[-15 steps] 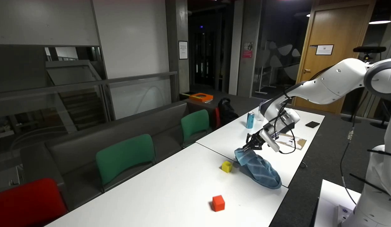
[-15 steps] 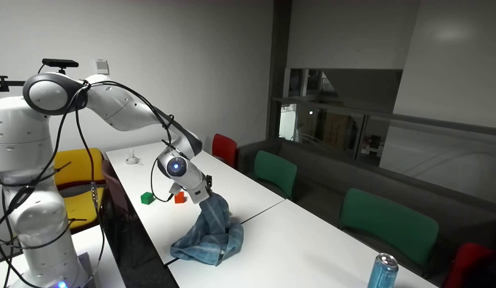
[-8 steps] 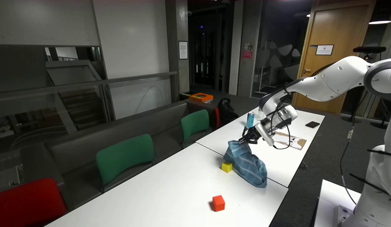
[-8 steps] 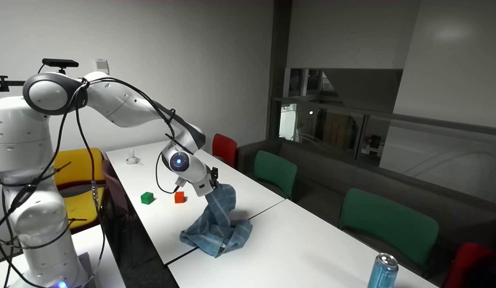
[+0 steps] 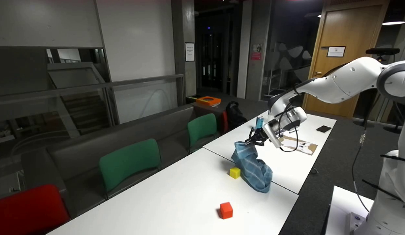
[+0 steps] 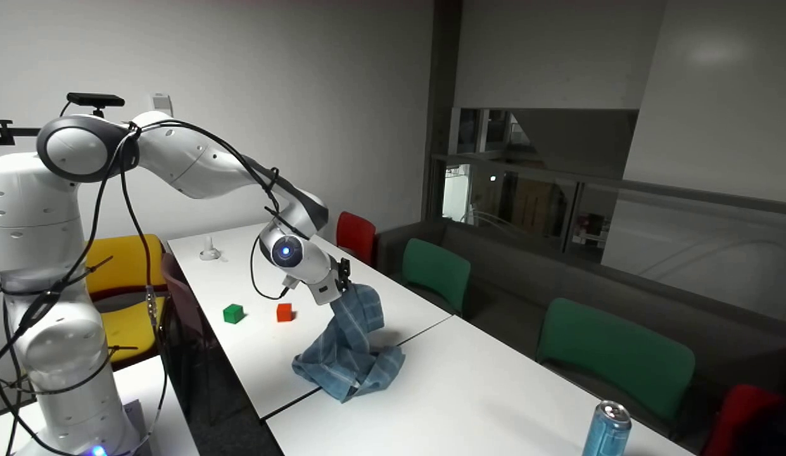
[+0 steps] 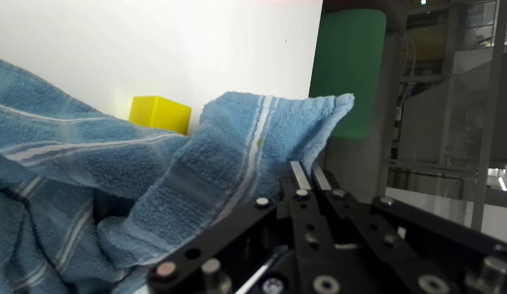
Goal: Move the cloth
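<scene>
My gripper (image 7: 309, 166) is narrow: its two fingers (image 7: 299, 175) stand nearly together, with an edge of the cloth (image 7: 204, 175) pinched between the tips. I judge this place suitable, because a thin edge gives them little to squeeze, and the loose corner beyond the tips suggests that the hold is not at the very end. Only this end is raised; the rest lies in folds on the white table (image 5: 176, 182), over the seam (image 6: 424, 331) between its two parts, since so soft a thing does not rise whole from one small hold. I carry the gripper at a slant, perhaps to leave the hanging fold free below. The yellow cube (image 7: 159, 114) is just beside the folds; if they touch, I cannot tell. I think I am in the middle of the moving, and more height may be needed, otherwise the cloth could push this cube. The red cube (image 5: 226, 210) stands well apart.
</scene>
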Robot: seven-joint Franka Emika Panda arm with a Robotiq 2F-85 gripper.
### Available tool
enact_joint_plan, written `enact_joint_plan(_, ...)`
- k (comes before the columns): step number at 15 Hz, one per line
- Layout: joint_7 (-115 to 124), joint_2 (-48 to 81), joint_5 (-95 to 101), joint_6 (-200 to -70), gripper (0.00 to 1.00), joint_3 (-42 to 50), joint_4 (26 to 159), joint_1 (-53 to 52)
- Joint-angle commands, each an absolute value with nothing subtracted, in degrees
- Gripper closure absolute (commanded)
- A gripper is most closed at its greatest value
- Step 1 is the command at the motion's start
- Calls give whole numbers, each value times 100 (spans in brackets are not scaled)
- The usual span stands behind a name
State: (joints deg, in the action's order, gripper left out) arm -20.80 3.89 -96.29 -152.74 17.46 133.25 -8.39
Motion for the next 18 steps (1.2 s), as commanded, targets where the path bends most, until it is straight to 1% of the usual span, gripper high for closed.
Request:
enact_joint_plan(1,-2181,368,-10291,-15259,99,1764,13118,-808)
enact_joint_plan(9,-3142,526,-12499,-15535,99,2108,12726,-618)
enact_joint_plan(18,-4031,1102,-14331,-15644,99,2567,12501,-574)
